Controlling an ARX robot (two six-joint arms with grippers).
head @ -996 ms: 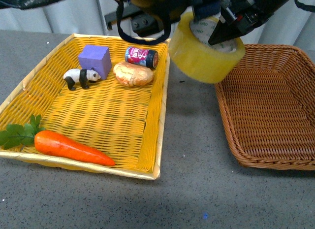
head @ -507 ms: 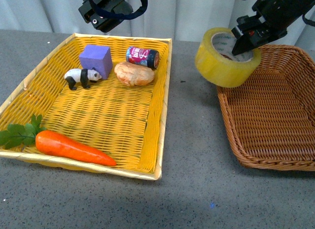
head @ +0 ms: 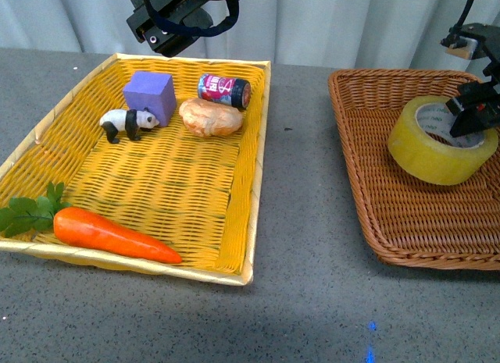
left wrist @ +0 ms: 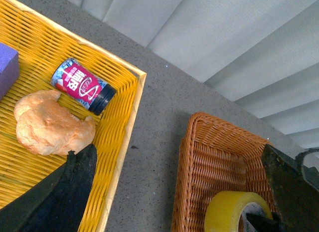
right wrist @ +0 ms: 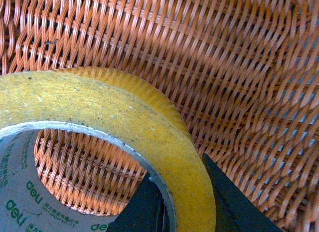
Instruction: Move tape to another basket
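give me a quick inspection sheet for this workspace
surface: grey speckled table, one small dark speck near the yellow basket
job's things: tape held tilted inside the brown wicker basket; contact with the basket floor unclear
clutter: yellow woven basket holds purple block, panda figure, red-labelled can on its side, bread roll, carrot
grippers: right gripper shut on the tape's wall, one finger inside the core; left gripper open, empty, above the yellow basket's far edge
cables: black cable loop at the left arm
surroundings: pale curtain behind the table
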